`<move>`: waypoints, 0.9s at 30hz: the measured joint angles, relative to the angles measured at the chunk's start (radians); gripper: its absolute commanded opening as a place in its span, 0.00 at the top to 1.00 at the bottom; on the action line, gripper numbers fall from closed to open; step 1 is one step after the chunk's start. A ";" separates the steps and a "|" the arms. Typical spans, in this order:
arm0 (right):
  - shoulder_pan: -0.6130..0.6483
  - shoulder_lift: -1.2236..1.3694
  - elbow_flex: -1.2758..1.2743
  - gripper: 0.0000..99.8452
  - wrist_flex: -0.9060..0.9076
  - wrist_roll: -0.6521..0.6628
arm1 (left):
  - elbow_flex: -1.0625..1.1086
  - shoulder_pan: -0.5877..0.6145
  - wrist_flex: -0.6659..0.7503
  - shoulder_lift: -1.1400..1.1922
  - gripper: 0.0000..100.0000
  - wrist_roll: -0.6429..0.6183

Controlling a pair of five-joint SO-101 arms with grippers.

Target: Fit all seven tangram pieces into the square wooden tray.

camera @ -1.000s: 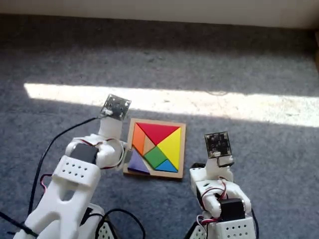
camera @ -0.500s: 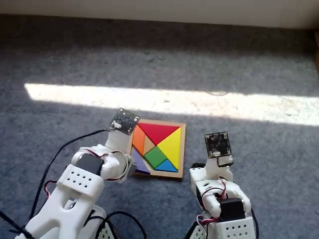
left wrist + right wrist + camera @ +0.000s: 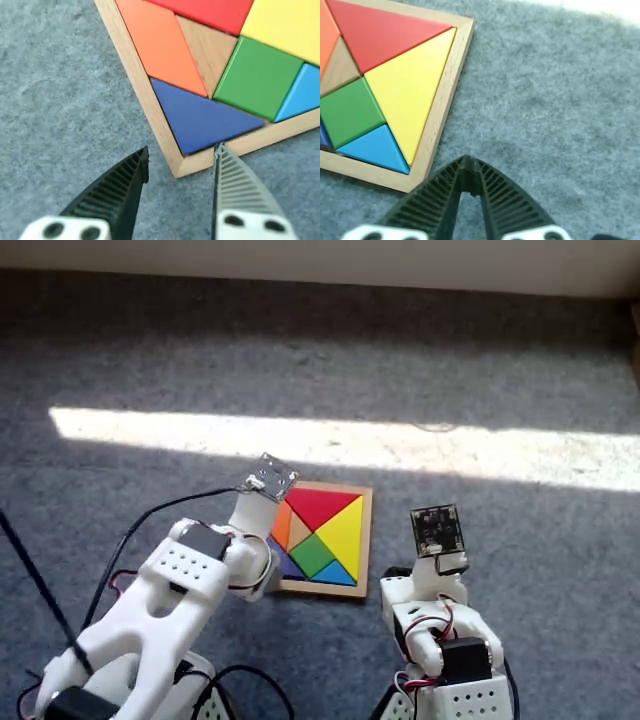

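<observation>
The square wooden tray [image 3: 366,540] lies on the carpet between the arms with all seven pieces lying in it. In the left wrist view the dark blue triangle [image 3: 200,117] lies flat in a corner of the tray [image 3: 125,55], beside the orange parallelogram [image 3: 160,45], tan triangle [image 3: 207,47] and green square [image 3: 257,75]. My left gripper [image 3: 181,150] is open, its fingers standing either side of that corner, just above it. My right gripper [image 3: 469,165] is shut and empty over bare carpet, just outside the tray's rim [image 3: 451,80], near the yellow triangle [image 3: 415,85] and light blue triangle [image 3: 375,147].
Grey carpet [image 3: 500,390] surrounds the tray, with a bright strip of sunlight [image 3: 450,450] across it behind the tray. The left arm's body [image 3: 190,580] covers the tray's left edge in the high view. A black cable [image 3: 110,560] trails off that arm.
The left arm has swung right, from beside the tray to over its left edge and near corner. The right arm has not moved.
</observation>
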State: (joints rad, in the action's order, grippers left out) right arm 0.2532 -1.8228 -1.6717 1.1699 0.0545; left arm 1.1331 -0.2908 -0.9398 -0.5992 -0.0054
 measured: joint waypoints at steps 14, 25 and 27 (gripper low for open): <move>0.000 0.000 0.000 1.00 0.000 0.000 | -0.044 0.011 -0.008 0.028 0.79 -0.017; 0.000 0.000 0.000 1.00 0.000 0.000 | 0.175 0.011 -0.009 -0.420 0.82 -0.028; 0.000 0.000 0.000 1.00 0.000 0.000 | 0.213 0.011 -0.009 -0.516 0.86 -0.028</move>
State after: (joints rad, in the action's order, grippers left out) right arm 0.2532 -1.8228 -1.6717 1.1699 0.0545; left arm 1.3464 -0.2800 -0.9490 -1.1147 -0.0330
